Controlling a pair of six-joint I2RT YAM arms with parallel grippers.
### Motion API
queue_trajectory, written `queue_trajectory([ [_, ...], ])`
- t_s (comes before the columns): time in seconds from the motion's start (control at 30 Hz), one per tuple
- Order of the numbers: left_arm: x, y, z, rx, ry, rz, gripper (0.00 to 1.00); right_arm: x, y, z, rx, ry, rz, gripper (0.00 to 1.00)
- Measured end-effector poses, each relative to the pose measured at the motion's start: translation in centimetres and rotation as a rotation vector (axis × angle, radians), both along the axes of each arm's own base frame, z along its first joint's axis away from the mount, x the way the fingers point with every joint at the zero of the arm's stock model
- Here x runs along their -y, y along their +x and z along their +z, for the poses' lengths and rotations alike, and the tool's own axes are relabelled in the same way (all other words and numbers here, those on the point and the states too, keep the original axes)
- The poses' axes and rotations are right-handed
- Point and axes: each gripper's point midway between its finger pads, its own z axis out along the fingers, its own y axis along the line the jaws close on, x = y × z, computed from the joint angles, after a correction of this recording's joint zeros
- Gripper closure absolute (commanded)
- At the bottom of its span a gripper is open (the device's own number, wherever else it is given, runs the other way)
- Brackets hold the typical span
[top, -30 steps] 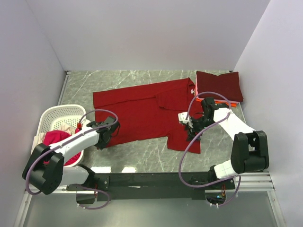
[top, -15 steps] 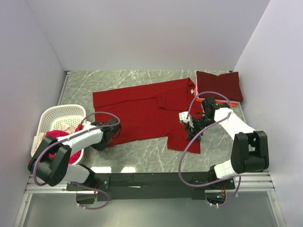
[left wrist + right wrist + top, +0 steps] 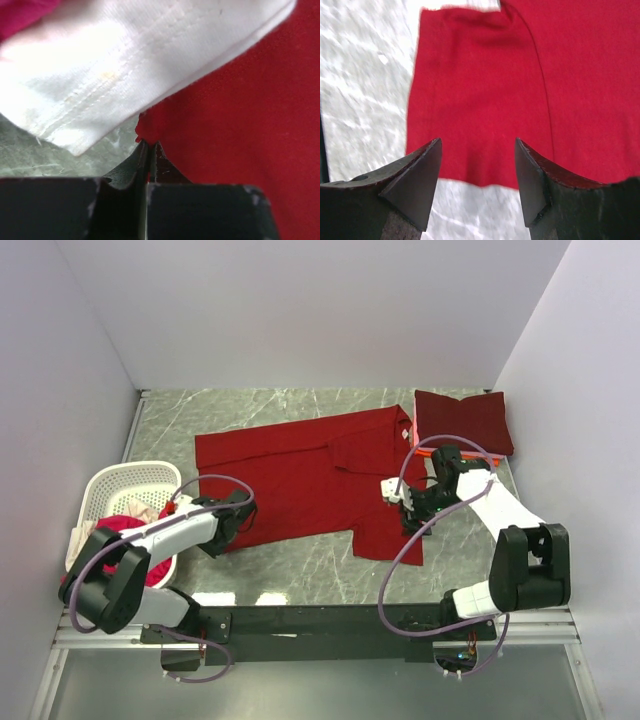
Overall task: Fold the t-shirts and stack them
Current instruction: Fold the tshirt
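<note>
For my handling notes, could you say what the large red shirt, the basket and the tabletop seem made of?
The large red shirt: soft matte cloth, likely cotton knit; it lies limp, with stitched seams.
The basket: white plastic, seemingly rigid; lattice of moulded holes.
The tabletop: grey-green with pale veins, faint sheen; stone or printed laminate, cannot tell.

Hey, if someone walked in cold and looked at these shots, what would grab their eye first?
The big dark red shirt spread across the middle of the table, its near-left corner pinched by the left fingers. Then the folded maroon shirt in the far right corner, and the white basket at the left edge.
</note>
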Motion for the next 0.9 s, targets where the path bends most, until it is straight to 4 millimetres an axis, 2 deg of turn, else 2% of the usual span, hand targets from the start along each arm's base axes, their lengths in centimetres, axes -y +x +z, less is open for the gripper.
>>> queue_trajectory([
  [0.2,0.3,0.3,1.0,0.036,-0.031,-0.02,1.0,3.3,-0.1,-0.8,0.054,-0.108,0.072,0.36],
  [0.3,0.5,0.3,1.3,0.044,-0.042,-0.031,1.0,4.6,-1.5,-2.1,0.053,-0.162,0.16,0.37],
  [0.43,0.6,0.2,1.3,0.032,-0.048,-0.045,1.0,5.3,-5.1,-4.4,-0.019,-0.199,0.27,0.39],
  [0.63,0.7,0.1,1.3,0.026,-0.051,-0.055,0.99,5.9,-8.0,-6.1,-0.046,-0.249,0.355,0.4],
  [0.73,0.7,0.1,1.3,0.024,-0.052,-0.057,1.0,6.1,-8.5,-6.6,-0.032,-0.271,0.383,0.42],
  [0.83,0.8,0.1,1.2,0.02,-0.055,-0.061,1.0,5.8,-8.0,-6.7,0.007,-0.282,0.404,0.46],
  [0.87,0.8,0.1,1.2,0.019,-0.056,-0.062,1.0,5.7,-7.8,-6.8,0.02,-0.285,0.412,0.48],
  [0.9,0.9,0.1,1.2,0.019,-0.058,-0.062,1.0,5.6,-7.7,-6.8,0.03,-0.287,0.416,0.55],
])
